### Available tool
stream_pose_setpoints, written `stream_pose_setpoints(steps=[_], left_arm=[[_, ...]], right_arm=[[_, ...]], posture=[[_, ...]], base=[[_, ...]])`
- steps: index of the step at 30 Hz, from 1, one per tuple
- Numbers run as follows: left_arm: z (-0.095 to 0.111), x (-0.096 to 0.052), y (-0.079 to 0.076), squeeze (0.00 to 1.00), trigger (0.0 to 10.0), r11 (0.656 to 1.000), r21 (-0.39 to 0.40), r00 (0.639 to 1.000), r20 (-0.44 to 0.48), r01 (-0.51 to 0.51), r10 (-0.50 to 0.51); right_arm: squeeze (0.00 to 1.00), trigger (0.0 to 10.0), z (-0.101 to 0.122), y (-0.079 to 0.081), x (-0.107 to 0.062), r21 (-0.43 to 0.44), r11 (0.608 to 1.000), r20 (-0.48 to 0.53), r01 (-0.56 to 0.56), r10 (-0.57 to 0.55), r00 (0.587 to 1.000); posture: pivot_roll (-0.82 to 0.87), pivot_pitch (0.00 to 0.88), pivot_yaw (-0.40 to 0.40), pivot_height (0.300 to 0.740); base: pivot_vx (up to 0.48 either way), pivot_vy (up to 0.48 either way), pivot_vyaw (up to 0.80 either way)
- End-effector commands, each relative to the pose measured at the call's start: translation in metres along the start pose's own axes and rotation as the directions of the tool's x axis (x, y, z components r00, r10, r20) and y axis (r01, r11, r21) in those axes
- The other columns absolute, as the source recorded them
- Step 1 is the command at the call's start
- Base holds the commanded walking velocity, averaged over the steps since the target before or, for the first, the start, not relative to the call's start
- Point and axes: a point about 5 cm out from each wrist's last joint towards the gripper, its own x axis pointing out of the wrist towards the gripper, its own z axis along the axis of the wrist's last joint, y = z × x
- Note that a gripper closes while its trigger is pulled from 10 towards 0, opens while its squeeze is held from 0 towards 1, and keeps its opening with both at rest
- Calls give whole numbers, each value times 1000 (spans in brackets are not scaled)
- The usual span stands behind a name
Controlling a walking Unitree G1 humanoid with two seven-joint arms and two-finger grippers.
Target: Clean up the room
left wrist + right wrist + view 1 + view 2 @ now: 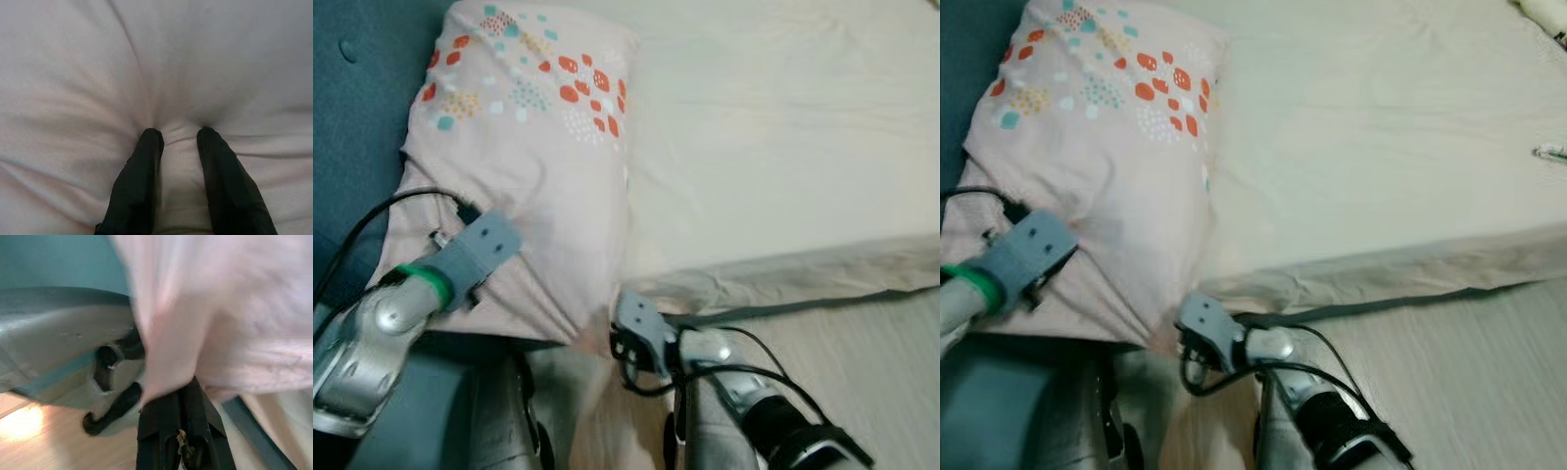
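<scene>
On cream sheet [783, 127], soft pillow [529, 166], fingers [142, 166] pinching

At the lower left of the head views, the left arm [372, 333] is silver and rounded, with a bright green ring before a grey, boxy wrist block dotted with small holes; a black cable loops over it. At the bottom centre, the right arm [734, 387] is silver with a black cuff, black cables and a similar grey block. The wrist views show long, matte black fingers [137, 186].
</scene>
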Motion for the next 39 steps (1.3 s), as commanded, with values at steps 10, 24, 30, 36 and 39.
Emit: stream_pose_setpoints(steps=[10, 24, 30, 36, 39], left_arm=[[42, -20, 7, 0, 10000, 898, -371, 937, 332, 236, -109], [86, -63, 60, 0, 10000, 874, -362, 794, 606, 323, -43], [123, -48, 51, 0, 10000, 855, -459, 737, 660, 241, 146], [139, -16, 22, 0, 10000, 827, -559, 770, 550, 53, 323], [137, -12, 16, 0, 10000, 802, -596, 794, 506, 39, 337]], right_arm=[[0, 10000, 9, -58, -68, 323, 810, 197, 490, -564, 802], [0, 10000, 25, -38, -103, 400, 858, 364, 324, -473, 803], [0, 10000, 66, -66, -108, 467, 740, 473, 484, -672, 569], [0, 10000, 100, -69, -103, 466, 706, 546, 534, -704, 454], [0, 10000, 102, -55, -92, 426, 768, 562, 478, -639, 525]], posture=[[53, 121, 32, 550], [61, 102, 20, 550], [59, 81, 14, 564], [52, 41, 9, 589], [49, 32, 1, 608]], base=[[0, 0, 0], [0, 0, 0], [0, 0, 0], [0, 0, 0], [0, 0, 0]])
